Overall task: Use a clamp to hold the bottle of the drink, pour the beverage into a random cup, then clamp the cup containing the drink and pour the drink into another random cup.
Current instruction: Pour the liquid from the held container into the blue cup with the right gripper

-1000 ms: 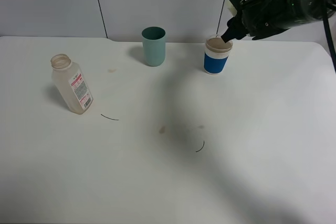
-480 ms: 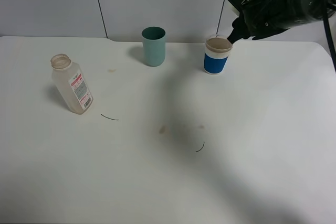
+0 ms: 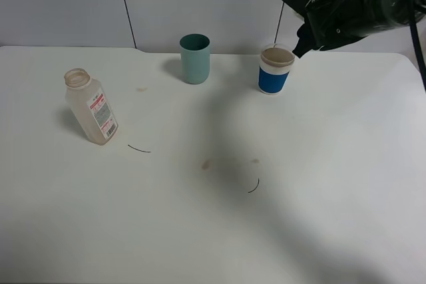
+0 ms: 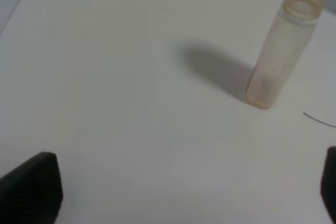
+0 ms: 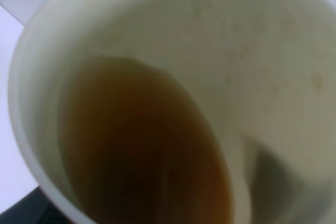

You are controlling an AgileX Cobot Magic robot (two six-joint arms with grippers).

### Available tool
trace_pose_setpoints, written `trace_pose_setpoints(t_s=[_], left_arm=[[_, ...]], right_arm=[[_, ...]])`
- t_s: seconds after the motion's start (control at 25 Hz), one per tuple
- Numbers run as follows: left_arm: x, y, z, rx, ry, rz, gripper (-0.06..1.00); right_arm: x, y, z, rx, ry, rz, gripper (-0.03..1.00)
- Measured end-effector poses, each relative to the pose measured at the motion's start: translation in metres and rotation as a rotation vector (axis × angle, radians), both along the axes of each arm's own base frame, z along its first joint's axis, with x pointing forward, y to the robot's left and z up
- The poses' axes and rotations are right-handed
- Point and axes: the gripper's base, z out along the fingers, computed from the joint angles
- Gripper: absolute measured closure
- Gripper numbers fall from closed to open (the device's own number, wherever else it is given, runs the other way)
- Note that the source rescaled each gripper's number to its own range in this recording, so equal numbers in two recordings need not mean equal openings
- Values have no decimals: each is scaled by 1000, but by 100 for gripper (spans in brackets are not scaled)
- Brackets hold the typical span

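So the bottle [image 3: 91, 108] stands upright on the left side of the desk [image 3: 319, 184], cap off, red and white label facing the front edge. It's well apart from the cups. The green cup [image 3: 195, 58] sits near the back edge around the middle. The blue cup [image 3: 274, 71], which has a white band round the top, is off to its right with a clear gap between them. The right pincer [image 3: 298, 46] hangs at the far right side of the blue cup's rim. From the high camera I honestly cannot tell whether it's clenched or released, or even touching the cup. Its wrist camera looks into another, pale cup that it holds tilted, from very close up, and there's a brown drink [image 5: 142, 150] pooled at the bottom. The left pincer [image 4: 181, 192] is released, with its two dark fingers [image 4: 31, 187] spread wide at the edges of its wrist view. It grasps nothing, and the bottle is some way out in front of it. The desk also has a couple of brownish stains [image 3: 206, 163] and two thin dark curved lines [image 3: 139, 149].
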Motion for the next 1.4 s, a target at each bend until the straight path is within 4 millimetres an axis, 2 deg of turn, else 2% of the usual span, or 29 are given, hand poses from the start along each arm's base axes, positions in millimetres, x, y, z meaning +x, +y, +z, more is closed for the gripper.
trace_pose_setpoints(t_s=[0.8, 1.4], left_arm=[[0, 0, 0, 0, 0, 0, -5], [0, 0, 0, 0, 0, 0, -5]], right_arm=[[-1, 0, 5, -40, 2, 20, 96], [-1, -1, 7, -168, 32, 54, 96]])
